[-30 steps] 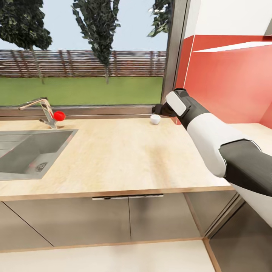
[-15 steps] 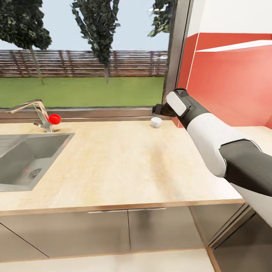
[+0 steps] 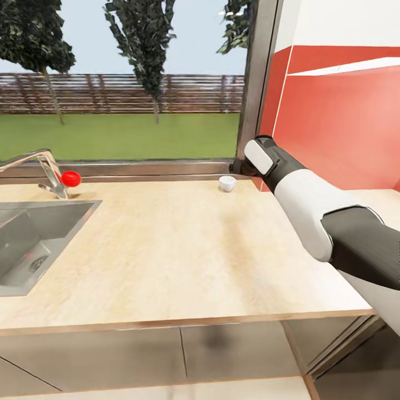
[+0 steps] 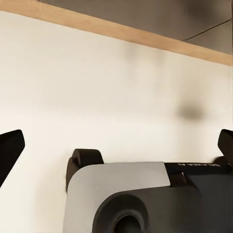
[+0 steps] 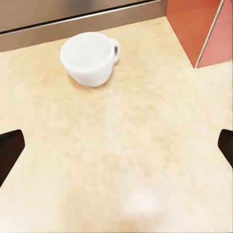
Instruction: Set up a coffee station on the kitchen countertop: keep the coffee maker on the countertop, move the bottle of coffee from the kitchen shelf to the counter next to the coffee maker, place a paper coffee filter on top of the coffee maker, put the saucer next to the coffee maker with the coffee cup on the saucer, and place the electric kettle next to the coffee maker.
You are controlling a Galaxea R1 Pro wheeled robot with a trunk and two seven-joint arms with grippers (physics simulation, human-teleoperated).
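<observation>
The coffee cup (image 3: 225, 183) is small and white and stands upright at the back of the light wood-grain countertop (image 3: 166, 239), near the window sill. My right gripper (image 3: 239, 165) hovers just right of and above it, largely hidden behind its own wrist. In the right wrist view the coffee cup (image 5: 90, 58) lies ahead of the right gripper (image 5: 116, 150); the black fingertips (image 5: 9, 151) are spread wide with nothing between them. My left gripper (image 4: 116, 150) is open too, over pale floor and part of my own body.
A steel sink (image 3: 33, 244) is set into the countertop at the left, with a faucet (image 3: 41, 169) carrying a red knob (image 3: 70, 178). A window runs behind the counter. A red wall (image 3: 333, 128) closes the right side. Grey cabinet fronts (image 3: 233, 347) sit below.
The whole picture has slid left and down a little, so the camera moved. The right gripper keeps nearly the same place beside the cup, slightly farther right of it.
</observation>
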